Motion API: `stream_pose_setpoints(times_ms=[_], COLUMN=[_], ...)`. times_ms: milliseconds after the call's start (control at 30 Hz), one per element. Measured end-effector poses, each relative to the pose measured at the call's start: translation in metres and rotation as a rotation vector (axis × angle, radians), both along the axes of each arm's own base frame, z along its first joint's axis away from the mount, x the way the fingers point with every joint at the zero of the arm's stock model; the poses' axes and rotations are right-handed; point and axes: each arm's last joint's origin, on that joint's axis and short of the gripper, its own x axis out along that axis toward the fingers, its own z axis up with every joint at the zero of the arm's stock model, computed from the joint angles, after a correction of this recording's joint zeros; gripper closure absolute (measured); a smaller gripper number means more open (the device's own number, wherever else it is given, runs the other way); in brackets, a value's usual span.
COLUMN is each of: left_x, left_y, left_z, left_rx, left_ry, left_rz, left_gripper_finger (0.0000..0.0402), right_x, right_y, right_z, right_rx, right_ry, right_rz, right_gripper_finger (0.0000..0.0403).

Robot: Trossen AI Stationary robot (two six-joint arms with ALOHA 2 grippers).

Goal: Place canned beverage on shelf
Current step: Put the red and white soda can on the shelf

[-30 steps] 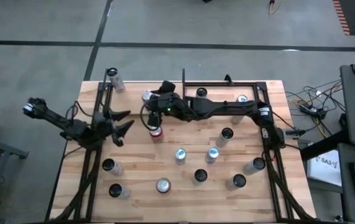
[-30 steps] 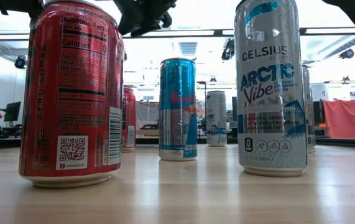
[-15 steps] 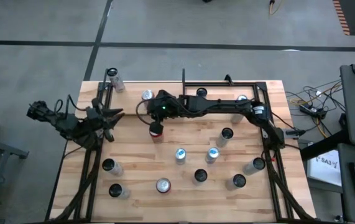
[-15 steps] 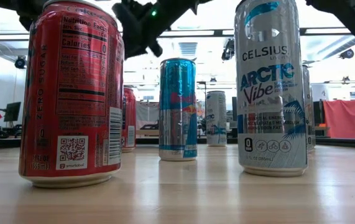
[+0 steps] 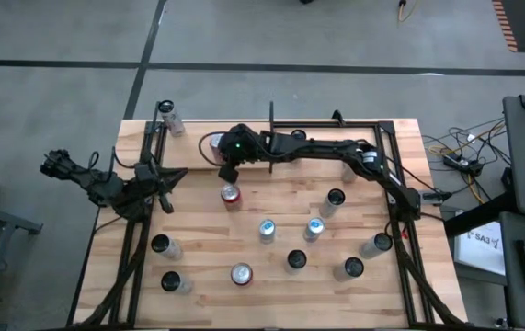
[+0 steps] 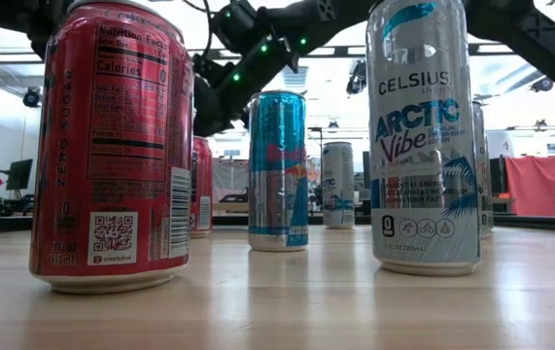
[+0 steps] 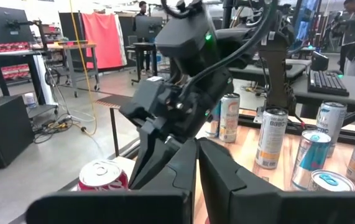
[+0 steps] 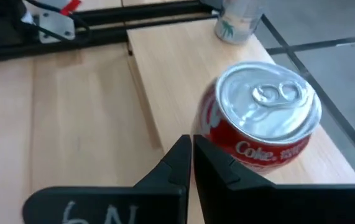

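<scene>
a wooden table (image 5: 271,276) seen from above holds many drink cans standing upright, with a dark robot arm coming in from each side. the right arm stretches across the far part of the table, and its gripper (image 5: 228,172) hangs near the far left area with both fingers pressed together, holding nothing. just beside it, toward the near edge, stands a red coke can (image 5: 232,193), upright and free of the gripper. in the right wrist view a red coke can (image 8: 261,121) with a silver top stands on a pale plywood panel, the shelf (image 8: 165,68), just past the closed fingertips; whether it is the same can i cannot tell. a pale can (image 8: 238,22) stands farther off by the panel's far corner, close to a black metal rail (image 8: 71,34). the left gripper (image 5: 164,177) sits at the table's left edge, its jaws also closed and empty. two blue cans (image 5: 267,229) stand side by side near the middle of the table, with several dark-topped and silver-topped cans scattered around them. from table height, a tall red can (image 6: 112,146) and a white celsius can (image 6: 423,136) fill the foreground
</scene>
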Motion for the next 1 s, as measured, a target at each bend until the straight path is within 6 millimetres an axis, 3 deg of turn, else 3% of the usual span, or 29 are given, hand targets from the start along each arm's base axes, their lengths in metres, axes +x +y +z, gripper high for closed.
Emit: stream_pose_setpoints(times_ms=[300,467,767,1000], left_x=[0.002,0.005,0.018,0.041], left_y=[-0.001,-0.003,-0.008,-0.019], left_z=[0.000,-0.001,-0.007,-0.004], left_rx=[-0.004,-0.015,-0.079,-0.109], left_ry=[-0.005,0.002,0.015,-0.039], left_rz=[0.001,0.001,0.009,0.012], left_gripper_finger=[0.0401,0.0401,0.0401,0.0401], right_x=[0.002,0.000,-0.021,-0.045], right_y=[-0.021,-0.021,0.016,0.053], right_z=[-0.006,-0.001,0.045,0.086], right_rx=[-0.009,-0.016,-0.036,-0.123], right_ry=[-0.053,-0.047,-0.003,0.036], right_rz=[-0.043,-0.048,0.032,0.098], right_gripper_finger=[0.0394,0.0394,0.0394,0.0394])
